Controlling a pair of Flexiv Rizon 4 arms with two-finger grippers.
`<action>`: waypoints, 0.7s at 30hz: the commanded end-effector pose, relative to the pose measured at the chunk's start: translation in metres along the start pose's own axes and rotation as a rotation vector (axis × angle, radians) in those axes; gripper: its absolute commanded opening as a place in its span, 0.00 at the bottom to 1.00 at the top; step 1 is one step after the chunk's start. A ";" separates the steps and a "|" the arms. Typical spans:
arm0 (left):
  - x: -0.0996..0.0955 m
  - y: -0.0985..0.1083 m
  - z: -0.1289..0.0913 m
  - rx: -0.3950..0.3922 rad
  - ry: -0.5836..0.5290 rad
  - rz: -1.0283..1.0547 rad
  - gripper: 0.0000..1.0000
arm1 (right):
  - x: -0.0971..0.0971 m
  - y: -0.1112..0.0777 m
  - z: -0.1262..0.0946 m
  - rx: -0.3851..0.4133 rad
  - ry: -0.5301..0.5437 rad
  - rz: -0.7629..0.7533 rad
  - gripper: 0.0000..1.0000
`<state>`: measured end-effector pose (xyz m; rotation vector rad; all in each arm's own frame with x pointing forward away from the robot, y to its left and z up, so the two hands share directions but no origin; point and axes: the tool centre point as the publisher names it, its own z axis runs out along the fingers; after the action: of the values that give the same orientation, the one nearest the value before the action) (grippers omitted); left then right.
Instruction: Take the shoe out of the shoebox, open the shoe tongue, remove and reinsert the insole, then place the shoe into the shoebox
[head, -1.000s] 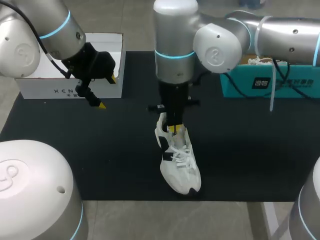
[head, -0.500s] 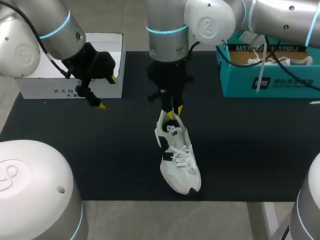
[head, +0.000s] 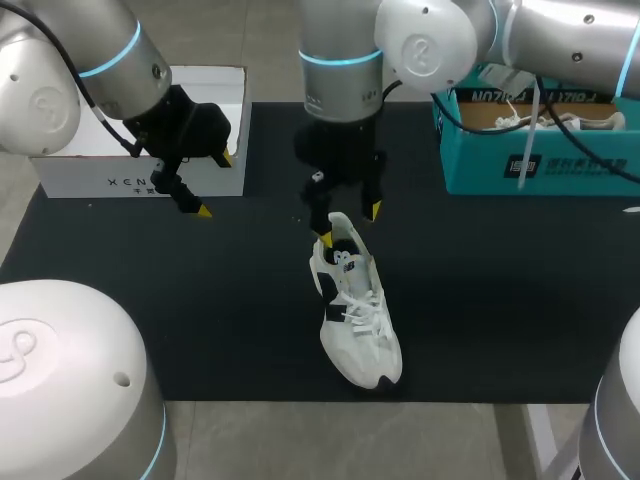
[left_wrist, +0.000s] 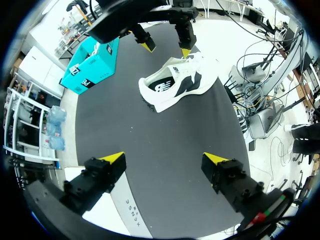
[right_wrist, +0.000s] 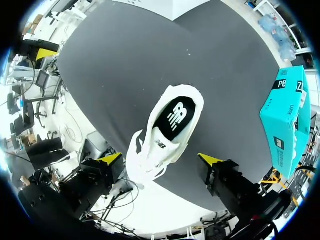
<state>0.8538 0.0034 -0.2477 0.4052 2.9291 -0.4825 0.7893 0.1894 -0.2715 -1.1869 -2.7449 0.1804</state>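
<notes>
On the black table the white shoe sits upright on its sole; the right pincer hangs spread just over its heel, the left pincer gapes well aside.

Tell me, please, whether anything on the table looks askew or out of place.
Nothing stands out: the white lace-up sneaker sits upright on the black table mat, its black insole flat inside, below the open right gripper.

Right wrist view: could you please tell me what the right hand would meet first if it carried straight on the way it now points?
Most likely the white shoe, at its opening with the black insole, which lies ahead between the open fingers of the right hand; how far off it is I cannot judge.
</notes>
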 end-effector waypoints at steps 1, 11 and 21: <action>0.000 0.000 0.000 -0.003 0.000 0.000 1.00 | -0.002 0.001 -0.001 -0.062 -0.111 -0.266 1.00; 0.000 0.000 0.000 -0.003 0.000 0.000 1.00 | 0.003 0.012 -0.009 -0.301 -0.339 -0.881 1.00; 0.000 0.000 0.000 -0.003 0.000 0.000 1.00 | -0.004 0.013 -0.010 -0.282 -0.300 -0.850 1.00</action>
<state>0.8538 0.0033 -0.2477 0.4052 2.9291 -0.4825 0.8104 0.2051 -0.2633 -0.2581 -3.2390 -0.0022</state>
